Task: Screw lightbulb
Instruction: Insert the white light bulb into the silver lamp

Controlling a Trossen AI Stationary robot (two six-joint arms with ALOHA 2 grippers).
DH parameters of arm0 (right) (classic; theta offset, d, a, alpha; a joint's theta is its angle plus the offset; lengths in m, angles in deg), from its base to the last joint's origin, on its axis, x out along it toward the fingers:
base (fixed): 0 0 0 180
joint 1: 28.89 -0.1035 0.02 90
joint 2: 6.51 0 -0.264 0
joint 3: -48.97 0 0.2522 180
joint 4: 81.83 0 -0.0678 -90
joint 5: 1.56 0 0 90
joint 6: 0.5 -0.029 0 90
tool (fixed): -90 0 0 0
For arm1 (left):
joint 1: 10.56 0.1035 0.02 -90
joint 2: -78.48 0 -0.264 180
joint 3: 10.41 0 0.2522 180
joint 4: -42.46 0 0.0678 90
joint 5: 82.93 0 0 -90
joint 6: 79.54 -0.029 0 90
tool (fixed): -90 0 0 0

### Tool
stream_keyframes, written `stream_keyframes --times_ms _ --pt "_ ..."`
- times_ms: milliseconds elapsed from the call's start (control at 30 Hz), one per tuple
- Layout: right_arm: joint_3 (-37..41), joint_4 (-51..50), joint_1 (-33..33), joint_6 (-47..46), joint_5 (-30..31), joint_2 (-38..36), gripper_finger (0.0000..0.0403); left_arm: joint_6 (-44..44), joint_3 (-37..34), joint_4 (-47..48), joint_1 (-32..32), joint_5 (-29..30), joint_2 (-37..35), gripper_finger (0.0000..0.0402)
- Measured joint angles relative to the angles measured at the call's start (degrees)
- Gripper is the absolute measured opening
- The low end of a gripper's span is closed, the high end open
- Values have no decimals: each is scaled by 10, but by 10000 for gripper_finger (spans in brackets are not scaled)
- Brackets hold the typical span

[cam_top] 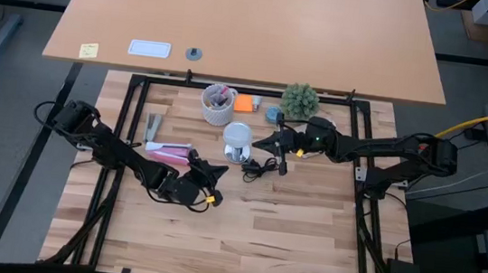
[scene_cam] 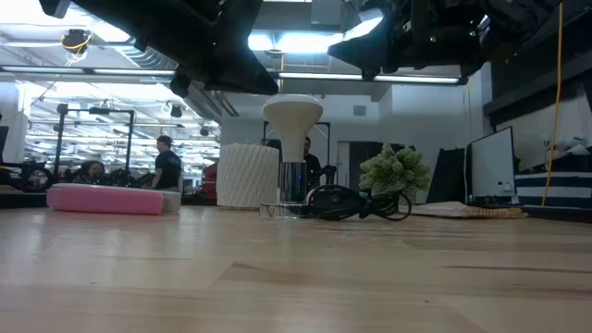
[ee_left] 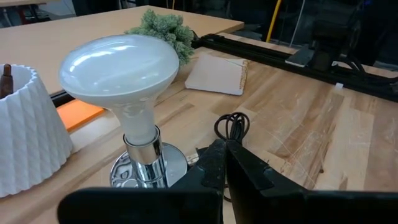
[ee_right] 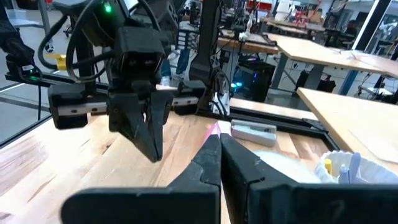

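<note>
Lightbulb (cam_top: 238,136) upright, screwed base-down in silvery round fitting (cam_top: 237,152) on wood table (cam_top: 288,232), globe end up. White ribbed cup (cam_top: 218,107) just behind and left of lightbulb; small green plant (cam_top: 300,99) behind and right. Black cord (cam_top: 263,168) coiled just right of fitting. Pink block (cam_top: 168,152) left of lightbulb. Left gripper (cam_top: 218,168) near lightbulb's front-left, fingers pressed together, empty. Right gripper (cam_top: 261,144) just right of lightbulb, fingers likewise together, empty, not touching it.
</note>
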Motion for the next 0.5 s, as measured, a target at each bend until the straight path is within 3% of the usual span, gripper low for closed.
stream_keyframes --times_ms 500 --pt "0 -29 0 0 0 0 3 0 0 0 0 0 0 5"
